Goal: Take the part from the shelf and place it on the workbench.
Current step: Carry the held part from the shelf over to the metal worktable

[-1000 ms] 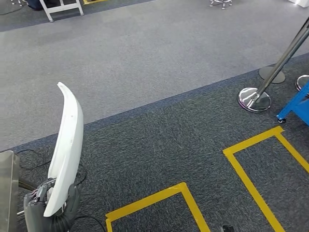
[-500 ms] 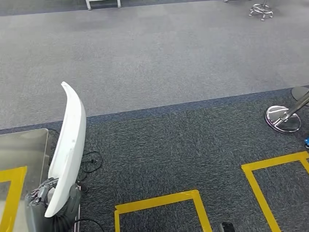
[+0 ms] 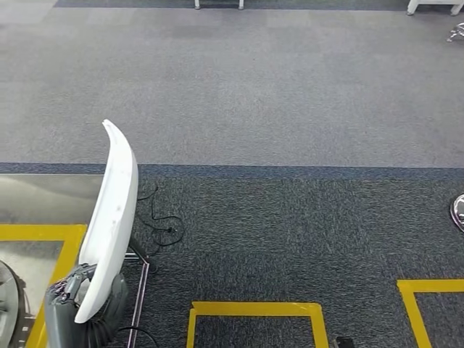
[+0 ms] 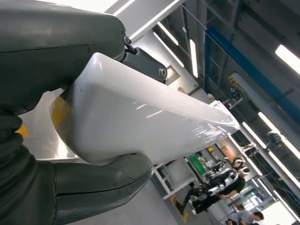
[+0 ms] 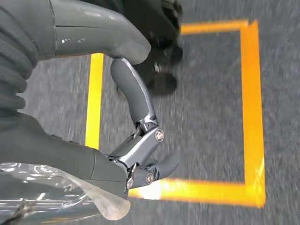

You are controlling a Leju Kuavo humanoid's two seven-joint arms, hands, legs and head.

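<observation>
The left hand (image 3: 82,304) is grasping the curved white part (image 3: 112,217) by its lower end, holding it upright beside the steel workbench (image 3: 43,199). The right hand (image 5: 138,140) is hanging empty, fingers curled inward.

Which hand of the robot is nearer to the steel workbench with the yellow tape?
The left. The left hand, gripping the white part, is at the edge of the workbench. The right hand hangs empty over the floor's yellow tape square, away from the workbench.
</observation>
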